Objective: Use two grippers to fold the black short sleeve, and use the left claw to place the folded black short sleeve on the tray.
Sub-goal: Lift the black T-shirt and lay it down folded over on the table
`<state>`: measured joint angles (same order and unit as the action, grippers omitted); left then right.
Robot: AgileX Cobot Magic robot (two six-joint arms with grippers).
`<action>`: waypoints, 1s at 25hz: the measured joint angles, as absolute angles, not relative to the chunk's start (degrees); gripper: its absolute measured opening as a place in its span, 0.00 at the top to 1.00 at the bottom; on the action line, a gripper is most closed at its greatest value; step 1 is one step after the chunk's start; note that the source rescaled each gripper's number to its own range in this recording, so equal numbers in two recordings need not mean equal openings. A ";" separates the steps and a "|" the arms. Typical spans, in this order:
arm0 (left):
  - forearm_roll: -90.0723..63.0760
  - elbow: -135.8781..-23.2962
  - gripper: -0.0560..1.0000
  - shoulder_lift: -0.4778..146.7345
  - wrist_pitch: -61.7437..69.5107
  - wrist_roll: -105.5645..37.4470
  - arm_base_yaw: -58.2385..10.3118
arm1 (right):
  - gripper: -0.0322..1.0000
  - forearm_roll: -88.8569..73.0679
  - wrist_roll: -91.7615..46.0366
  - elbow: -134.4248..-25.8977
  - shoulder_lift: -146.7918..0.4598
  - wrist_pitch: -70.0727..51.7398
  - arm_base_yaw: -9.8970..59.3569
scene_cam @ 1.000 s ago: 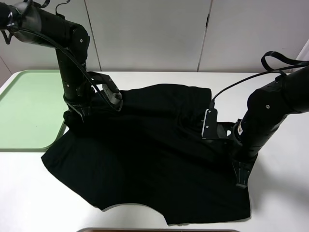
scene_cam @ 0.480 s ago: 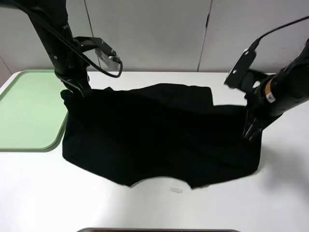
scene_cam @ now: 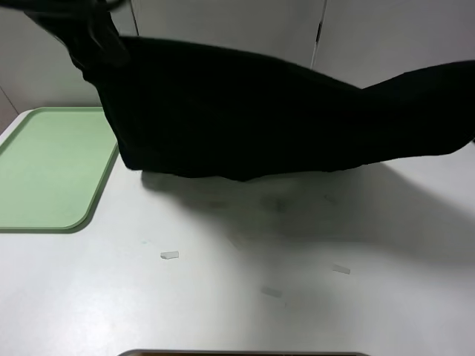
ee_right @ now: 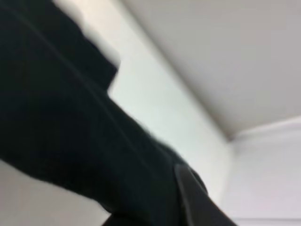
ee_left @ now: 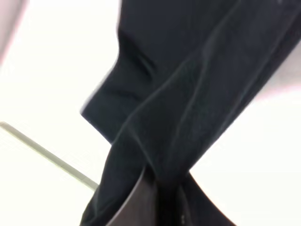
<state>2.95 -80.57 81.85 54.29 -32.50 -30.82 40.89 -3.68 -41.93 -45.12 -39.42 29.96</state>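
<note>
The black short sleeve [scene_cam: 260,119] hangs in the air above the table, stretched wide between my two arms. My left gripper [scene_cam: 93,41] is at the top left, shut on the shirt's left end, and is hard to tell apart from the dark cloth. My right gripper is past the right edge of the exterior view. In the left wrist view the shirt [ee_left: 188,84] hangs from my left gripper [ee_left: 162,207]. In the right wrist view the shirt [ee_right: 61,117] is bunched at one of the fingers [ee_right: 190,195]. The green tray [scene_cam: 44,170] lies at the left, with nothing on it.
The white table [scene_cam: 297,297] lies under the shirt and carries its shadow. Small bits of tape [scene_cam: 169,255] lie on it, another one [scene_cam: 341,269] to the right. A dark edge [scene_cam: 245,353] shows at the bottom of the view.
Both grippers have risen and lifted the shirt off the table. It lay spread flat before; now it hangs in the air in front of the back wall.
</note>
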 joint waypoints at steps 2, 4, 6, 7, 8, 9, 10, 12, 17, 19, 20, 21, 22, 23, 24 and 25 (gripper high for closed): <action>3.19 -80.57 0.94 76.37 54.18 -32.50 -32.74 | 0.97 40.83 -8.49 -43.03 -40.06 -40.41 31.76; 3.26 -80.57 0.94 71.61 53.98 -32.29 -33.35 | 0.97 40.70 -10.56 -46.39 -36.51 -40.74 32.56; 5.44 -80.57 0.94 66.57 53.86 -31.31 -33.42 | 0.97 40.65 -10.82 -48.14 -35.98 -40.56 32.57; 6.70 -80.57 0.94 65.31 53.63 -30.87 -33.42 | 0.97 40.65 -10.82 -49.95 -35.85 -40.13 32.57; 8.10 -80.57 0.94 64.67 53.22 -30.23 -33.53 | 0.97 40.65 -10.89 -52.12 -36.04 -39.44 32.57; 8.10 -80.57 0.94 64.67 53.22 -30.23 -33.53 | 0.97 40.65 -10.94 -54.47 -36.71 -39.04 32.57; 10.85 -80.57 0.94 64.46 52.32 -28.99 -33.48 | 0.97 40.78 -10.94 -55.87 -37.58 -38.60 32.61; 11.82 -80.57 0.95 65.00 51.77 -28.69 -33.11 | 0.97 42.63 -10.94 -57.78 -40.81 -38.01 32.61; 15.38 -80.57 0.95 73.19 48.58 -27.78 -29.29 | 0.97 53.71 -5.32 -58.31 -57.51 -38.47 29.94; 15.71 -80.57 0.95 77.78 48.29 -27.71 -27.83 | 0.97 54.59 -2.38 -58.31 -65.02 -37.76 27.06; 15.71 -80.57 0.95 80.04 48.25 -27.71 -27.26 | 0.97 54.68 -1.49 -58.31 -67.98 -37.28 25.83; 15.71 -80.57 0.95 82.83 48.15 -27.71 -26.63 | 0.97 54.68 -1.49 -58.31 -67.98 -37.28 25.83; 15.71 -80.57 0.95 85.13 47.92 -27.69 -26.16 | 0.97 54.73 -0.46 -58.31 -71.89 -36.26 24.42; 15.66 -80.57 0.95 87.37 47.58 -27.64 -25.70 | 0.97 54.86 0.00 -58.31 -74.48 -35.57 23.36; 15.53 -80.57 0.95 91.77 46.49 -27.58 -24.85 | 0.97 54.86 0.64 -58.31 -77.35 -34.56 22.30; 15.48 -80.57 0.95 93.48 46.12 -27.58 -24.57 | 0.97 54.91 1.23 -58.31 -79.59 -33.80 21.54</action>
